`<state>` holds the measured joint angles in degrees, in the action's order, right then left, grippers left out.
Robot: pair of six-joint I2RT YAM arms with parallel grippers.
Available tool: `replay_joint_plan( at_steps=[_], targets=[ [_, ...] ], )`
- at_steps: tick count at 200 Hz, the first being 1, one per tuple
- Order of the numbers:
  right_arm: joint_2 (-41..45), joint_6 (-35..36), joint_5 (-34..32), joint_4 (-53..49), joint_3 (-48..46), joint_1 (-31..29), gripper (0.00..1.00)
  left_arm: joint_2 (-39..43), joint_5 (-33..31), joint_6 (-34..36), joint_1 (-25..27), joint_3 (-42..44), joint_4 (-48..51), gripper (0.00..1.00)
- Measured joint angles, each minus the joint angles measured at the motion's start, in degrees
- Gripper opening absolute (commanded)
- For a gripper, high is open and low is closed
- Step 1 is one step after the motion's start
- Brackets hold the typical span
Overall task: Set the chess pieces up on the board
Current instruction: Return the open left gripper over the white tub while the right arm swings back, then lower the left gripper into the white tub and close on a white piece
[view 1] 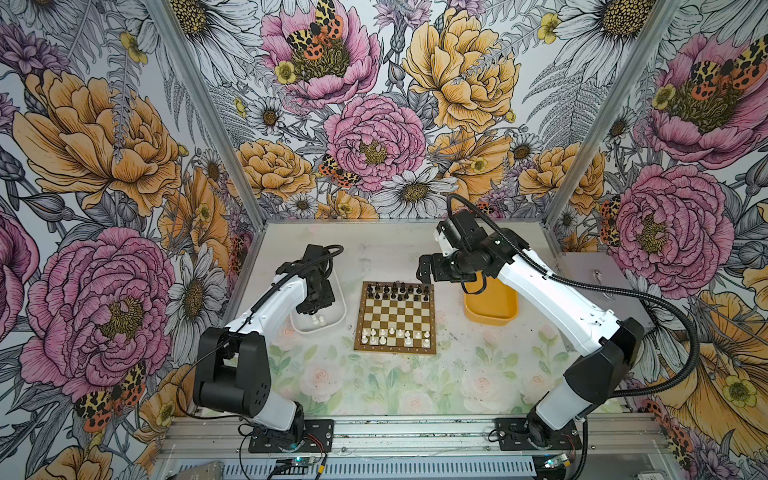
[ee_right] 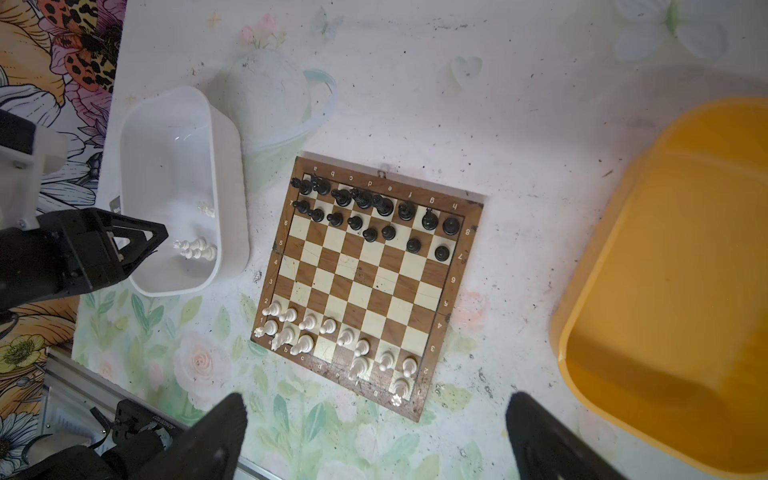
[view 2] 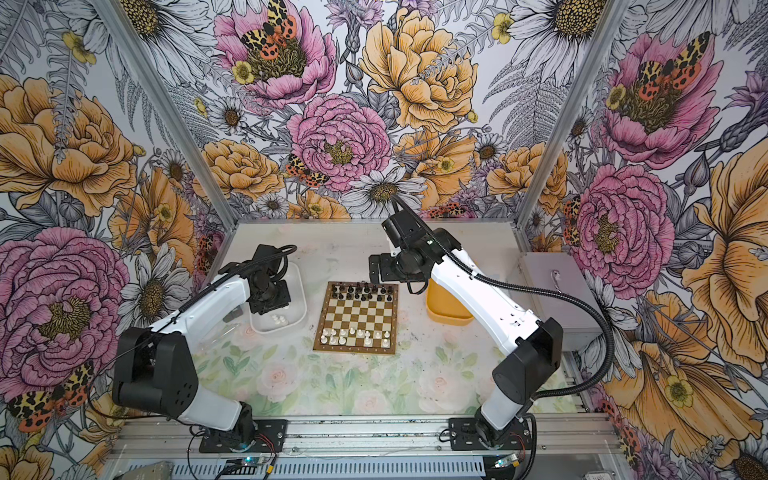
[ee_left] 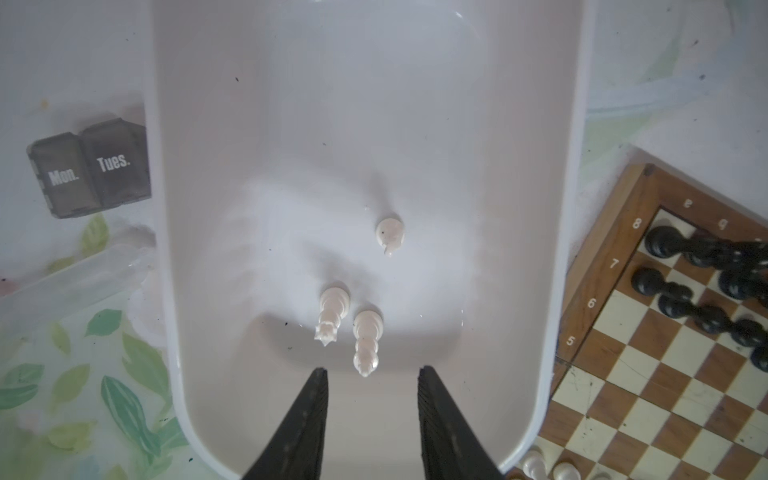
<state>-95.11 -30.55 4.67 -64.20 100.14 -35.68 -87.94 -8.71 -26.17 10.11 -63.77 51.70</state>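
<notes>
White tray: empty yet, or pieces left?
Not empty: three white pieces sit in the white tray, two side by side, one apart.

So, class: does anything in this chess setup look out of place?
Yes. Three white pieces are off the board, in the white tray; all three stand upright there, leaving gaps in White's back row.

Board (view 2: 358,316) mid-frame on desk (view 2: 374,386), black pieces (view 2: 358,295) on its upper rows, white pieces (view 2: 351,332) lower, white tray (view 2: 303,309) left, yellow tray (view 2: 446,313) right.
</notes>
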Motion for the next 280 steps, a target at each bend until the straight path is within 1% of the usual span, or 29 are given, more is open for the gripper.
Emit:
replay_joint_plan(
  at_steps=[39,91,131,162,280],
  targets=[
    [-1.4,0.2,0.2,0.0,2.1,0.1,1.0,-4.6,2.7,4.1,-2.2,0.0,-4.1,0.29],
    [-1.4,0.2,0.2,0.0,2.5,1.2,1.0,-10.3,3.9,7.8,-3.3,-1.3,-5.7,0.27],
    [-1.4,0.2,0.2,0.0,2.5,2.0,1.0,-10.8,4.1,9.1,-3.3,-2.6,-5.7,0.27],
    [-1.4,0.2,0.2,0.0,2.5,2.4,1.0,-11.6,4.2,9.9,-3.3,-3.8,-5.9,0.24],
    [-1.4,0.0,0.1,0.0,2.4,2.7,1.0,-13.0,4.3,10.2,-3.4,-3.9,-6.2,0.22]
  ],
)
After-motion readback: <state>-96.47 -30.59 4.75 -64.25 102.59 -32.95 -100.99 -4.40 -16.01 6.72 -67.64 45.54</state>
